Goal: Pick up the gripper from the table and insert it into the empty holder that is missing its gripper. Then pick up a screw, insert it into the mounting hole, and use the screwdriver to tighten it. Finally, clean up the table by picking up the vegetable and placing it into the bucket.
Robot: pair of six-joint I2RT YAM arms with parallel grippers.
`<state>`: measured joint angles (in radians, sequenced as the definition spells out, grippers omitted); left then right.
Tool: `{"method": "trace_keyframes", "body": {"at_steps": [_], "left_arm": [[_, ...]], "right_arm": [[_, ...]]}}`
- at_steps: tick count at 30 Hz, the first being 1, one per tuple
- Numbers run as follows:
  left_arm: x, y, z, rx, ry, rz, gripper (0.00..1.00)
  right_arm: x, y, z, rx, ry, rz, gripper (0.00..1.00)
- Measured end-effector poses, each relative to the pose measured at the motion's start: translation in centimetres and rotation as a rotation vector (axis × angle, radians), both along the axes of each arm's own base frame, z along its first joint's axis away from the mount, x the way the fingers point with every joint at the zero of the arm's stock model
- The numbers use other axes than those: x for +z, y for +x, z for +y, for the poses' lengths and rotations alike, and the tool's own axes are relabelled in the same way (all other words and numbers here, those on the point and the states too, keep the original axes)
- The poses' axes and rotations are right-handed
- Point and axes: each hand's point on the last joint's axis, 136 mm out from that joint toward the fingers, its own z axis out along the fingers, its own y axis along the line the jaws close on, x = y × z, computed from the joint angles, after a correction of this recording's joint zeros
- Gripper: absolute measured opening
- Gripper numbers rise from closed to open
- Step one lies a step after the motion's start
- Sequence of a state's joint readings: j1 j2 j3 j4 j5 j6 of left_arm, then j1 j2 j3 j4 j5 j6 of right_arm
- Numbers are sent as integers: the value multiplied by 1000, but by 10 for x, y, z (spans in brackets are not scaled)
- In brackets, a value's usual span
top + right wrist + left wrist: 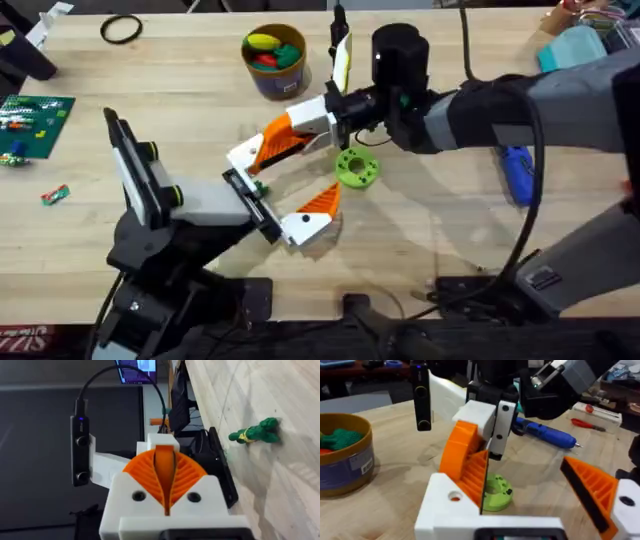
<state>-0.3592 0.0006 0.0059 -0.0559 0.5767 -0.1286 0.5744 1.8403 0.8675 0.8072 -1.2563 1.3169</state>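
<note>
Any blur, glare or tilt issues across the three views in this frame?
Overhead: even light, soft shadows under the arms, the table sharp; the right arm looms large and slightly soft. Left wrist: the near white mount is soft, the green ring and the screwdriver sharp, with mild sheen on the wood. Right wrist: horizon rolled, the tabletop running up one side; dark background, small green vegetable fairly sharp.

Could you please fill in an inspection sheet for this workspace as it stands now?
Surface: the table, light wood planks.
Job's things: the bucket holds toy food; the screwdriver lies flat; the vegetable is on the table.
Clutter: green ring, black ring, circuit board.
Grippers: left gripper open, the holder lacks a tip; right gripper appears shut on nothing.
Cables: black cable beside the right arm.
Surroundings: monitor.
</note>
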Motion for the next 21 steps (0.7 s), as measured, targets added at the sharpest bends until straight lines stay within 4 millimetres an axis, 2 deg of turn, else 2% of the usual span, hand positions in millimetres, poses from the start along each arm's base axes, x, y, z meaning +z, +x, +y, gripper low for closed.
{"method": "trace_keyframes", "body": {"at_steps": [19,20,21], "left_arm": [[0,3,2,20,1,0,987],[0,3,2,20,1,0,987],[0,3,2,21,2,-2,987]], "right_arm": [[0,0,2,-4,-1,-3,17],[0,0,2,-3,0,-4,65],[5,-1,3,5,19,-29,213]]}}
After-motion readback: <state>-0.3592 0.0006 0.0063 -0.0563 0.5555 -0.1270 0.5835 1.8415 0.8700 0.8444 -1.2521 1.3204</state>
